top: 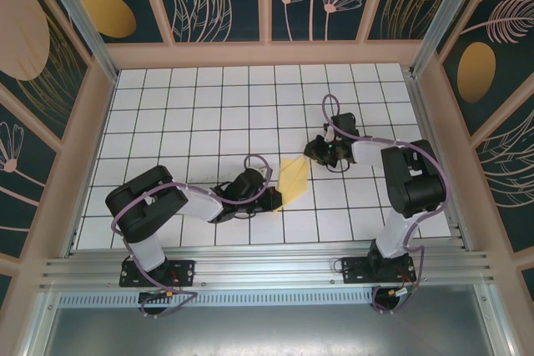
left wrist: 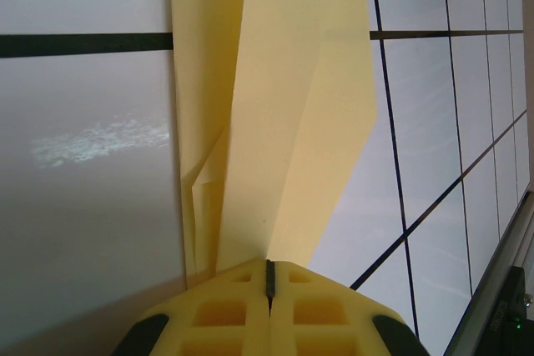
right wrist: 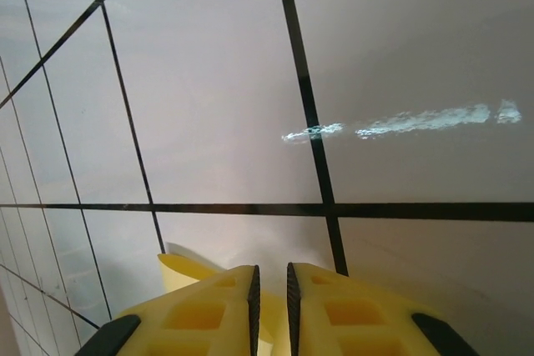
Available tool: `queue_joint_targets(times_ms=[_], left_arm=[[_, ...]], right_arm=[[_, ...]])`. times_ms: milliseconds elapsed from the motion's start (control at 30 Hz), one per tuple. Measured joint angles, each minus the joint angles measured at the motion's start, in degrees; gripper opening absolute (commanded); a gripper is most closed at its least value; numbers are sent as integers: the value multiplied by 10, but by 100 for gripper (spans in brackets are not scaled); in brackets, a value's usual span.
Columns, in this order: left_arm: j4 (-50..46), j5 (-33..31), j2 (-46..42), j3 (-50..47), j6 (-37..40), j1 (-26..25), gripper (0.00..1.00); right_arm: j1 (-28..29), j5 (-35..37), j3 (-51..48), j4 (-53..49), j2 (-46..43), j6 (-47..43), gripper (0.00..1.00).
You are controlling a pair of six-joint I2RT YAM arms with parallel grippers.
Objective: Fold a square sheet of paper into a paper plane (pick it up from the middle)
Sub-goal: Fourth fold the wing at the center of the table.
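Our arms reach inward, low. Our left hand [left wrist: 269, 271] clamps the paper plane [left wrist: 284, 122]; our right hand [right wrist: 271, 277] has its jaws narrowly parted.

One folded yellow paper sheet [top: 294, 179] lies on one white-tiled bench [top: 167, 106]. Two hands: left hand [top: 269, 196] at the sheet's seven o'clock, right hand [top: 313, 154] at its one o'clock.

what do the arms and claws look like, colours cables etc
The left arm and right arm have bulky black joints and white links, with lilac cables looped along them. The left claw and right claw have yellow fingers with square cut-outs, black inner edges and black corners.
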Motion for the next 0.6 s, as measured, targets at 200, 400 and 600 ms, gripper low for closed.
queue_joint_targets(times_ms=[200,400,600], left_arm=[[0,0,0,0,0,0,0],[-1,0,0,1,0,0,0],[-4,0,-1,2,0,0,0]], right_arm=[[16,4,-34,1,-80,0,22],[79,-3,-73,23,-104,17,21],[138,-9,-91,54,-88,39,19]])
